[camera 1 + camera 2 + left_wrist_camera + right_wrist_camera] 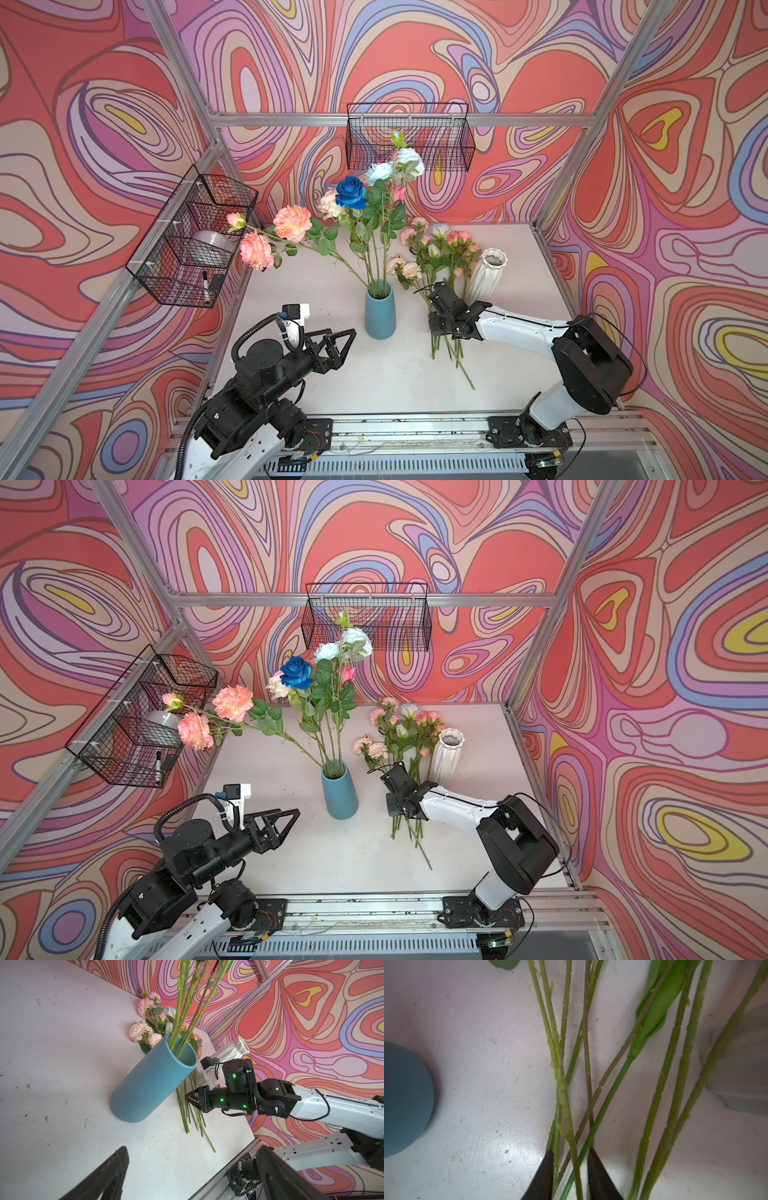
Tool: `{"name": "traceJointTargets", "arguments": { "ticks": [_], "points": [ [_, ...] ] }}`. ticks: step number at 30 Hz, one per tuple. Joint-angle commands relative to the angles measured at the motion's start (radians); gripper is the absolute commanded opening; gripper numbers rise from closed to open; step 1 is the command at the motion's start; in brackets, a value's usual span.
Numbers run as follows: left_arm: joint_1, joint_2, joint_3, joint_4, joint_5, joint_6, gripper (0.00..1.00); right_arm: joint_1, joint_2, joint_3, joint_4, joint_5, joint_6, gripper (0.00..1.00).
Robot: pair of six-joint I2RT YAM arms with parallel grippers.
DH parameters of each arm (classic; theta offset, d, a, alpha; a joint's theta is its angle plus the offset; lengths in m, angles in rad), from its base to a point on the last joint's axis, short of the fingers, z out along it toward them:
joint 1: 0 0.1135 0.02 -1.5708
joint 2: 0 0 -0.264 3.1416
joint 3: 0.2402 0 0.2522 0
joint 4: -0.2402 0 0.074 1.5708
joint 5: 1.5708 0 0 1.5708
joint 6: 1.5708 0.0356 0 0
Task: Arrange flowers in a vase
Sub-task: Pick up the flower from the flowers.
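Down at the desk (386, 374), the right end effector (570, 1153) had its two black fingers (548, 1169) set a narrow gap apart, with a few thin green stems (562, 1088) running between them. Pinching or only straddling? The wrist view did not let me call it. Those stems crossed one another right at the tips, so I judged a clean single pick unlikely there. A bare stretch of one outer stem, below the leaves, looked the better hold. They seemed light and fairly stiff, knobbly enough not to slip, yet top-heavy, so a grip too near the cut end would likely let the head swing. The blooms looked soft and easily crushed, so no place for fingers. The loose flowers (436, 249) lay flat in a fan, pink and peach heads toward the back wall and cut ends toward the robot. They sat between the blue vase (379, 311) and the white vase (486, 274), which stood just beside them with nothing showing in its mouth. The blue vase stood upright mid-desk and already held tall stems: a deep blue rose (351, 192), pale blue heads above it, and peach blooms (292, 223) leaning far out to the left. The left end effector (341, 347) hung spread wide and empty, short of the blue vase.
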Motion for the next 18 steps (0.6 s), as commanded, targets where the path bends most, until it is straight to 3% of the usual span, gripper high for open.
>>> {"name": "traceJointTargets", "arguments": {
  "ticks": [1,12,18],
  "points": [
    [-0.003,-0.016,-0.015,0.013,0.004,-0.013,0.98,-0.006,0.012,0.009,-0.022,0.024,-0.008,0.25],
    [-0.003,-0.008,-0.007,0.022,0.019,-0.012,0.98,-0.011,-0.001,-0.006,-0.006,-0.034,-0.033,0.01],
    [-0.003,0.007,0.006,0.038,0.040,-0.013,0.98,-0.011,-0.108,-0.026,0.018,-0.092,-0.054,0.00]
  ]
}}
